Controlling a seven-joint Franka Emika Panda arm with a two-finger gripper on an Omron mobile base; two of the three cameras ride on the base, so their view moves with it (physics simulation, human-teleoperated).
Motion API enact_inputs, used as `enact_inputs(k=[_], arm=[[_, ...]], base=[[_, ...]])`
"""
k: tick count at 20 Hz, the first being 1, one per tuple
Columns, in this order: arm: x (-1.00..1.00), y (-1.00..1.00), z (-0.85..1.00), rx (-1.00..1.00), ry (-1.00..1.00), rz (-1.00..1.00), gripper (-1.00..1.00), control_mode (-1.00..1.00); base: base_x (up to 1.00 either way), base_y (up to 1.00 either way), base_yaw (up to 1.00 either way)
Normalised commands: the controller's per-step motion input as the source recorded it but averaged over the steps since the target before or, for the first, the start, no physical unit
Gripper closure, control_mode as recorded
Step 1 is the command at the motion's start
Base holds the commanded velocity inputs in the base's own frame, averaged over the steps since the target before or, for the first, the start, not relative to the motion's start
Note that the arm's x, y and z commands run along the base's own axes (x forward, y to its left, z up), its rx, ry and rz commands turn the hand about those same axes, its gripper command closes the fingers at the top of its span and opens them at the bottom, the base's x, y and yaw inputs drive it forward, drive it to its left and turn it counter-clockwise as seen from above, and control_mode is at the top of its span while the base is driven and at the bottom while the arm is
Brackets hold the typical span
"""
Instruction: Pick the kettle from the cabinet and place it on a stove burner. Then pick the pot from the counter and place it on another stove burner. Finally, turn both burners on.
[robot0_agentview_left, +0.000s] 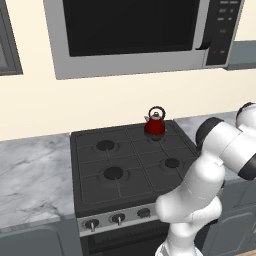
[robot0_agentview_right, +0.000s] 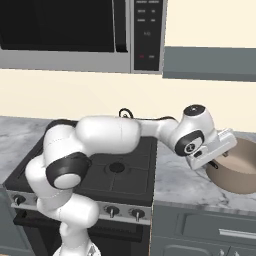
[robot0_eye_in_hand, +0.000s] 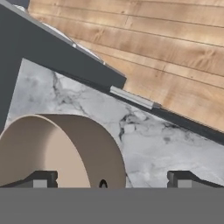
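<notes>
Currently kettle (robot0_agentview_left: 155, 123) sits on back-right burner (robot0_agentview_left: 156, 136); my gripper (robot0_eye_in_hand: 113, 178) hangs spread over pot (robot0_eye_in_hand: 61, 151) rim, lower left; risk: fingers straddle only wall, off-centre pinch tips pot on counter (robot0_eye_in_hand: 166, 144).

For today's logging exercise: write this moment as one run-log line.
kettle: on rear burner | gripper: open at pot rim | pot: on counter

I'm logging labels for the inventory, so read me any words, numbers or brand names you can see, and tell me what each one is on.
No text can be read.
The microwave's control panel carries small pale markings and a red light: too small and blurred to read.
The kettle, pot and stove knobs show no lettering.
</notes>
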Motion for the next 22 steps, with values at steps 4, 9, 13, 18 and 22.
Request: enact_inputs(k=[4, 9, 13, 18, 22], arm=[[0.23, -0.07, -0.12, 0.04, 0.00, 0.00, -1.00, -1.00], [0.23, 0.00, -0.17, 0.03, 0.00, -0.01, -1.00, -1.00], [0.17, 0.00, -0.22, 0.01, 0.00, -0.01, -1.00, -1.00], [0.19, -0.02, -0.17, 0.01, 0.00, -0.01, -1.00, -1.00], [0.19, -0.07, -0.13, 0.02, 0.00, 0.00, -1.00, -1.00]], base=[[0.00, 0.00, 0.00], [0.00, 0.00, 0.00], [0.00, 0.00, 0.00], [0.00, 0.00, 0.00], [0.00, 0.00, 0.00]])
